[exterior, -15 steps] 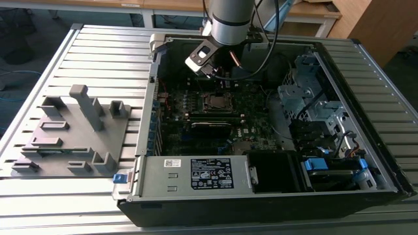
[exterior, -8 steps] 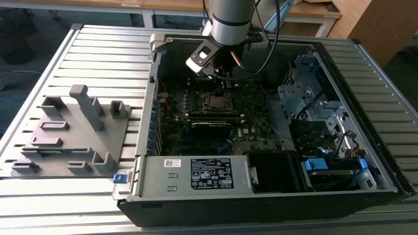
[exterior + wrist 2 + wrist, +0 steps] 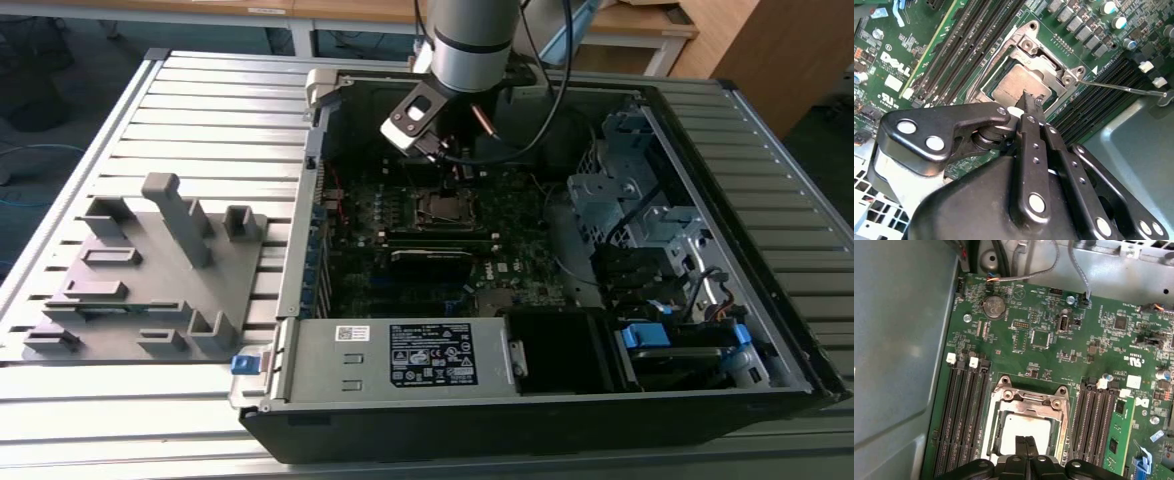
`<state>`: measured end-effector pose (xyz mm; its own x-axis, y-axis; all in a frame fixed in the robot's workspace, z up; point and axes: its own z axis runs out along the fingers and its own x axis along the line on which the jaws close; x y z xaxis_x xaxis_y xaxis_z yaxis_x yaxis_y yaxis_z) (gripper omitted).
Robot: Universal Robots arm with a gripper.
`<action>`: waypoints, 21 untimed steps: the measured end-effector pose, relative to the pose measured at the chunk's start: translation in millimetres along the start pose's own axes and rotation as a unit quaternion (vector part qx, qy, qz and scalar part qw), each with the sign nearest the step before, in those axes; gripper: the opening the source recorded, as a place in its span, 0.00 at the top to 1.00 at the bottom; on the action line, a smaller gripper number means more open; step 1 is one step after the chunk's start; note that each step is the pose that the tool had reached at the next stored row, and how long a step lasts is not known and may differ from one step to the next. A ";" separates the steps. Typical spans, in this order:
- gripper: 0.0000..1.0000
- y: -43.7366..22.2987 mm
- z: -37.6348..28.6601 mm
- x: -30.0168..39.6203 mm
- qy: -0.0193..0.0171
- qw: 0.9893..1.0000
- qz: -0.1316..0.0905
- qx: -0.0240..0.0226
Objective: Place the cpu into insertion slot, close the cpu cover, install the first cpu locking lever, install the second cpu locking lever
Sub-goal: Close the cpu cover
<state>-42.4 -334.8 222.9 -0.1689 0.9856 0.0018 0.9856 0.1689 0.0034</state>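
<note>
The cpu shows its grey-silver top inside the insertion slot on the green motherboard. The cpu cover, a silvery frame with a square window, lies down around the chip. In the second wrist view the cpu sits within the cover, and a thin wire locking lever sticks out sideways from the socket corner. My gripper is shut with nothing between its fingers, its tips just over the chip's near edge. The gripper points at the same spot. In the exterior view the gripper hangs above the socket.
Long black memory slots flank the socket on both sides. The case's metal wall rises close by. A grey box with a white label and a drive cage stand inside the case. A grey fixture lies on the slatted table.
</note>
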 end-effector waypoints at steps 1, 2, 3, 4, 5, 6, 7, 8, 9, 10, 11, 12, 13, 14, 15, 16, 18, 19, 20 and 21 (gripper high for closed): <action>0.90 0.0 0.0 0.0 0.000 1.000 -0.008 0.000; 0.90 0.0 0.0 0.0 0.000 1.000 -0.015 0.000; 0.90 0.0 0.0 0.0 0.000 1.000 -0.022 0.000; 0.90 0.0 0.0 0.0 0.000 1.000 -0.024 0.000; 0.90 0.0 0.0 0.0 0.000 1.000 -0.024 0.000; 0.90 0.0 0.0 0.0 0.000 1.000 -0.024 0.000; 0.90 0.0 0.0 0.0 0.000 1.000 -0.024 0.000; 0.90 0.0 0.0 0.0 0.000 1.000 -0.024 0.000; 0.90 0.0 0.0 0.0 0.000 1.000 -0.026 0.000; 0.90 0.0 0.0 0.0 0.000 1.000 -0.029 0.000; 0.90 0.0 0.0 0.0 0.000 0.999 -0.035 0.000; 0.90 0.0 0.0 0.0 0.000 0.999 -0.042 0.000; 0.90 0.0 0.0 0.0 0.000 0.999 -0.048 0.000; 0.90 0.0 0.0 0.0 0.000 0.999 -0.050 0.000; 0.90 0.0 0.0 0.0 0.000 0.999 -0.050 0.000; 0.90 0.0 0.0 0.0 0.000 0.999 -0.050 0.000; 0.90 0.0 0.0 0.0 0.000 0.999 -0.050 0.000; 0.90 0.0 0.0 0.0 0.000 0.999 -0.050 0.000; 0.90 0.0 0.0 0.0 0.000 0.999 -0.051 0.000; 0.90 0.0 0.0 0.0 0.000 0.999 -0.052 0.000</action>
<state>-42.4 -334.8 222.9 -0.2711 0.9625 0.0019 0.9625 0.2711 0.0035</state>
